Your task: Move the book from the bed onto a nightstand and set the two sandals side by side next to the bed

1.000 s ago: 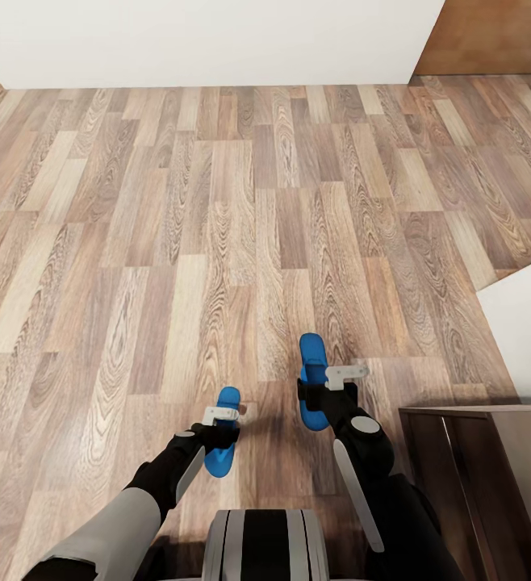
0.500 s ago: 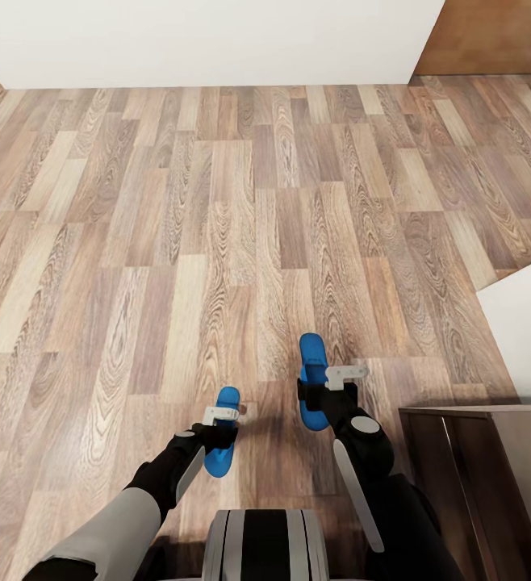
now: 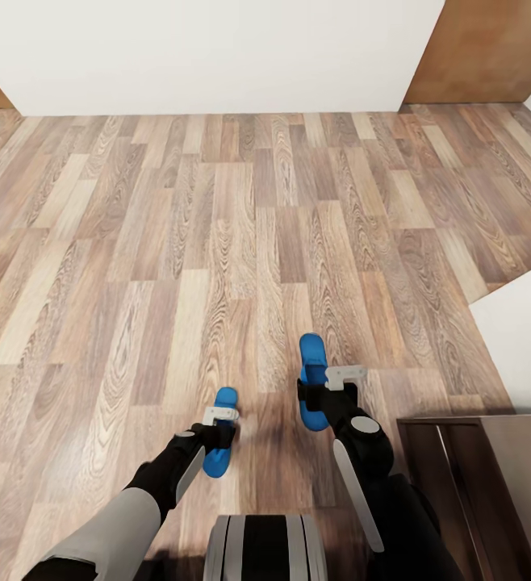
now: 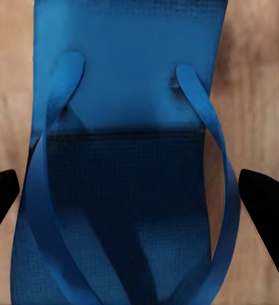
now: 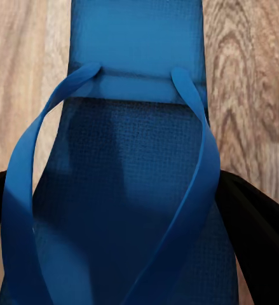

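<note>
Gripping one blue sandal each, left gripper point(image 3: 219, 425) holds the left sandal point(image 3: 219, 448), right gripper point(image 3: 327, 389) the right sandal point(image 3: 312, 359).

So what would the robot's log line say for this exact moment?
left claw: on sandal | right claw: on sandal | both over floor | cabinet at right

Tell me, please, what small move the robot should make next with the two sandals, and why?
Probably keep both held up and carry them towards the bed, to set them beside it. The left gripper and right gripper each straddle a blue sandal, roughly parallel, with the dark wooden furniture close on the right.
</note>
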